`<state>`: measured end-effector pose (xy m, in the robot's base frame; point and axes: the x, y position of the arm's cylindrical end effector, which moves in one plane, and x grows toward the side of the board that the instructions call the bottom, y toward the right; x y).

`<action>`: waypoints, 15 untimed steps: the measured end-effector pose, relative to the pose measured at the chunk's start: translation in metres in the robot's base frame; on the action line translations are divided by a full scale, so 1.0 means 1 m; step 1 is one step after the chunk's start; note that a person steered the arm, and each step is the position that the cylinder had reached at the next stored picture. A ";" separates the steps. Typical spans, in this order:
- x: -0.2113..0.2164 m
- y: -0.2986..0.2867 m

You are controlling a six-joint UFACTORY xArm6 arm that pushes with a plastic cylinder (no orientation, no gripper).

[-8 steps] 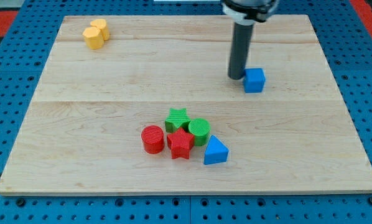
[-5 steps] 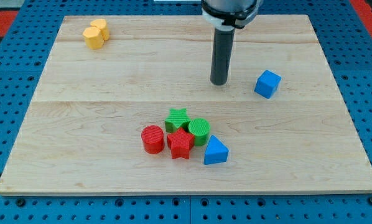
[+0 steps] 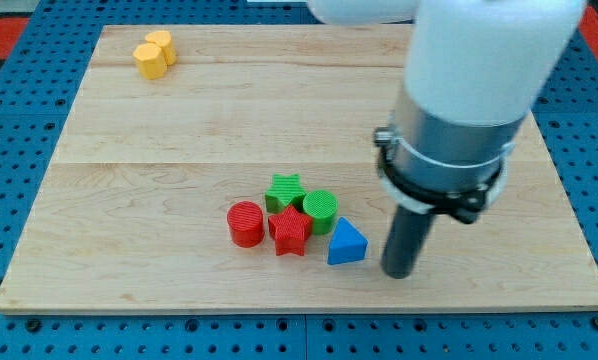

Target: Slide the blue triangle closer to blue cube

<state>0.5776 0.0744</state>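
The blue triangle [image 3: 346,242] lies on the wooden board near the view's bottom, at the right end of a cluster of blocks. My tip [image 3: 399,274] rests on the board just to the right of the triangle and slightly below it, with a small gap between them. The blue cube does not show; the arm's wide body covers the part of the board where it stood in the earlier frames.
A red cylinder [image 3: 245,223], a red star [image 3: 290,231], a green star [image 3: 284,191] and a green cylinder [image 3: 320,209] crowd the triangle's left side. Two yellow blocks [image 3: 154,54] sit at the top left. The board's bottom edge [image 3: 299,303] is close.
The cube slid right between the earlier frames. My tip has moved from the upper middle down to the right of the blue triangle, and the arm now hides the cube.
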 end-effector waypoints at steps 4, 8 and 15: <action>-0.012 -0.053; -0.078 -0.009; -0.125 0.032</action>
